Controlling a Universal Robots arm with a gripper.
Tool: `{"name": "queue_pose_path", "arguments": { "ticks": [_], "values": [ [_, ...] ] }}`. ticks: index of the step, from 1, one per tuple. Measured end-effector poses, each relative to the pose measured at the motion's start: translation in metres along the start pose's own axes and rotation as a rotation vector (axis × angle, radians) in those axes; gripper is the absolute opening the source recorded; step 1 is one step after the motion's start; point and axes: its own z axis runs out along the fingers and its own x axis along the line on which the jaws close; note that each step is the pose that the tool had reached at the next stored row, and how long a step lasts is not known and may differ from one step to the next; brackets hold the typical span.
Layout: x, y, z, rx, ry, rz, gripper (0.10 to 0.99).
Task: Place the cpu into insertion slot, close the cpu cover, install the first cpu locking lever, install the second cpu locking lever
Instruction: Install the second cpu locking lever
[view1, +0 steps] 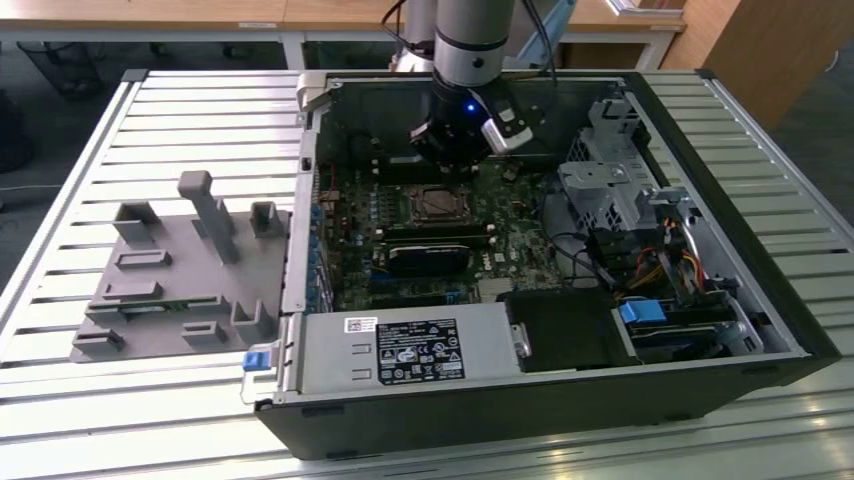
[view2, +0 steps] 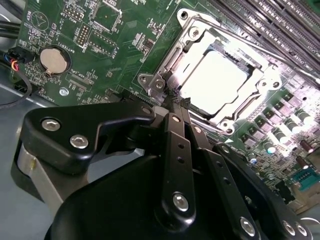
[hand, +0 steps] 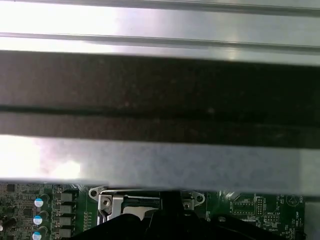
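Note:
In the exterior view my gripper (view1: 454, 160) hangs inside the open computer case, just behind the insertion slot (view1: 414, 192) on the green board. In the second wrist view the cpu (view2: 215, 82) lies flat in the slot with its bright silver face up. The cpu cover (view2: 265, 82) lies as a silver frame around it. My gripper (view2: 176, 106) is shut, its black fingers (view2: 175, 145) together, with the tips at the slot's rim next to a corner screw. I cannot tell whether they touch a locking lever. The first wrist view shows a corner of the slot's frame (hand: 107, 200).
Long black memory slots (view2: 280, 20) run beside the socket, and a coin battery (view2: 52, 59) sits on the board. The case wall (hand: 160, 100) rises close behind. A drive cage (view1: 607, 190), power supply (view1: 400, 350) and a grey fixture (view1: 187, 270) on the slatted table surround the work area.

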Motion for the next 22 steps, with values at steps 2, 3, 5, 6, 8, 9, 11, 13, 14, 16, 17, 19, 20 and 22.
{"name": "queue_pose_path", "arguments": {
  "ticks": [2, 3, 5, 6, 8, 9, 11, 13, 14, 16, 17, 19, 20, 22],
  "values": [
    [0.0000, -0.0011, -0.0001, 0.000, 0.0001, 0.000, 0.106],
    [0.0000, -0.0020, -0.0001, 0.000, 0.0000, 0.000, 0.106],
    [0.0000, -0.0037, -0.0001, 0.000, 0.0000, 0.000, 0.106],
    [0.0001, -0.0044, -0.0002, 0.000, 0.0001, 0.000, 0.106],
    [0.0001, -0.0061, -0.0002, 0.000, 0.0000, 0.000, 0.106],
    [0.0001, -0.0070, -0.0002, 0.000, 0.0000, 0.000, 0.106],
    [0.0002, -0.0087, -0.0003, 0.000, 0.0000, 0.000, 0.106],
    [0.0002, -0.0101, -0.0003, 0.000, 0.0000, 0.000, 0.106],
    [0.0002, -0.0105, -0.0004, 0.000, -0.0001, 0.000, 0.106],
    [0.0002, -0.0109, -0.0016, -0.002, 0.0000, 0.000, 0.106],
    [0.0002, -0.0110, -0.0030, -0.003, 0.0000, 0.000, 0.106],
    [0.0002, -0.0109, -0.0080, -0.005, -0.0002, 0.000, 0.106],
    [0.0001, -0.0108, -0.0112, -0.005, -0.0002, 0.000, 0.106],
    [0.0001, -0.0107, -0.0188, -0.006, -0.0001, 0.000, 0.106]
  ]
}}
